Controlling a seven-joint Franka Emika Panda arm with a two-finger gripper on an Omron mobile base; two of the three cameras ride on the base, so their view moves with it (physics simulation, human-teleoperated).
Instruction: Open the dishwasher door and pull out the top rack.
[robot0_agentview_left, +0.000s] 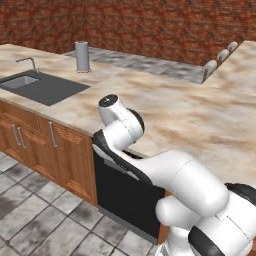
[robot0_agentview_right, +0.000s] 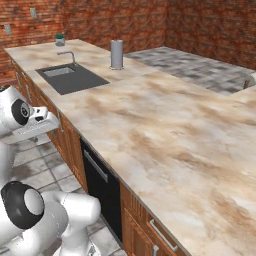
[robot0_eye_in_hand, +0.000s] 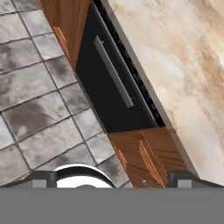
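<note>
- Brick wall (robot0_agentview_left: 150, 25) of red-brown blocks closes the room behind the counter, and grey stone floor tiles (robot0_agentview_left: 30, 210) with dark grout run along the front of the cabinets.
- At the left of the left base view, a dark grey sink (robot0_agentview_left: 42, 86) is sunk into the counter (robot0_agentview_left: 190, 115), with a thin curved faucet (robot0_agentview_left: 29, 62) at its back edge.
- Brown wooden cabinet doors (robot0_agentview_left: 65, 155) with vertical bar pulls stand below the sink.
- A grey upright cylinder (robot0_agentview_left: 82, 56) stands on the counter just beyond the sink, apart from it.
- The counter is beige-and-tan marble, and a grey tiled patch (robot0_agentview_right: 200, 67) sits at its far side.
- The dishwasher door (robot0_eye_in_hand: 113, 87) is a flat black panel set between wooden cabinet fronts under the counter edge; it is shut, flush with its neighbours, with its grey handle bar (robot0_eye_in_hand: 113, 72) near the top.
- In the left base view the white arm (robot0_agentview_left: 150, 165) crosses in front of the dishwasher door's upper part.
- The pincer (robot0_eye_in_hand: 113, 178) hangs above the floor tiles, looking down at the door from well apart; its two dark tips sit far to either side, jaws spread wide with nothing between them.
- At the far right of the counter, pale rounded objects (robot0_agentview_left: 220, 55) line its edge; what they are cannot be told.
</note>
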